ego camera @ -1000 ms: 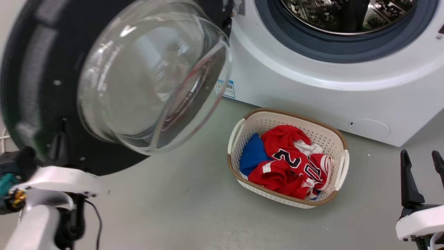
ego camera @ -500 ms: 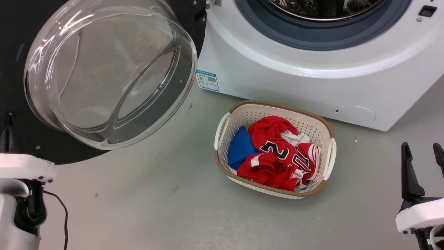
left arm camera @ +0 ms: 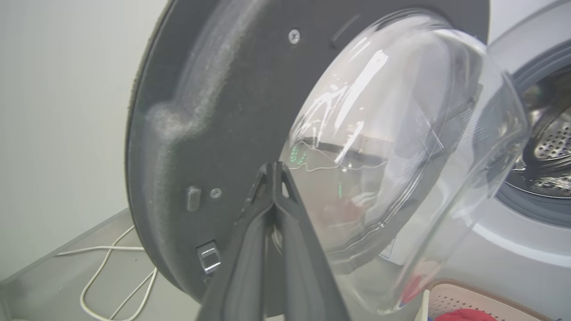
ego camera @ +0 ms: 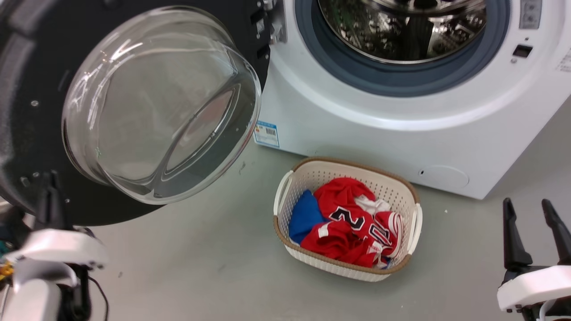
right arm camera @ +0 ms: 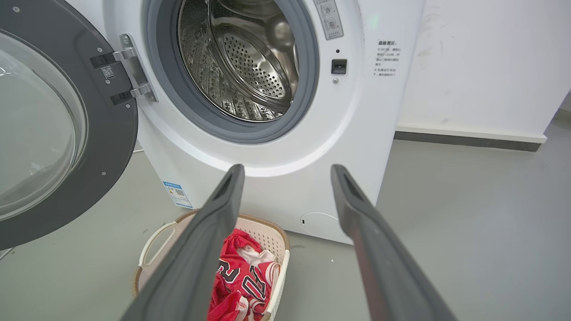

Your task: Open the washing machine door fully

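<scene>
- Evidently close to the end of its swing, the washing machine door (ego camera: pixel 26 111) was found wide open, directly ahead of the left gripper (left arm camera: pixel 273 171). The tips were set at the dark inner ring, just beside the glass bowl (left arm camera: pixel 401 147). Contact could not be confirmed.
- Left fingers were noted pressed together, with nothing between them.
- The right gripper (right arm camera: pixel 287 171) was noted spread and empty, well apart from the door. The drum opening (right arm camera: pixel 232 62) lay beyond its tips. The basket (right arm camera: pixel 151 240) with a red jersey (right arm camera: pixel 241 276) lay below them.
- Risk judged: the closed tips could skid off the glossy ring onto the bowl if driven at a slant, and the push would be lost.
- Risk judged: a door let go short of its stop might drift back toward the opening.
- Risk judged: a push carried past the stop would load the metal hinge (right arm camera: pixel 131 71).
- A cable (left arm camera: pixel 102 267) was seen on the floor beyond the door's far edge, left of the left fingers. Clearance under the door could not be told.
- Orientation: the inner face and bowl were turned toward the robot. No long axis was offered, the door being round. The hinge line ran upright at the edge nearest the drum.
</scene>
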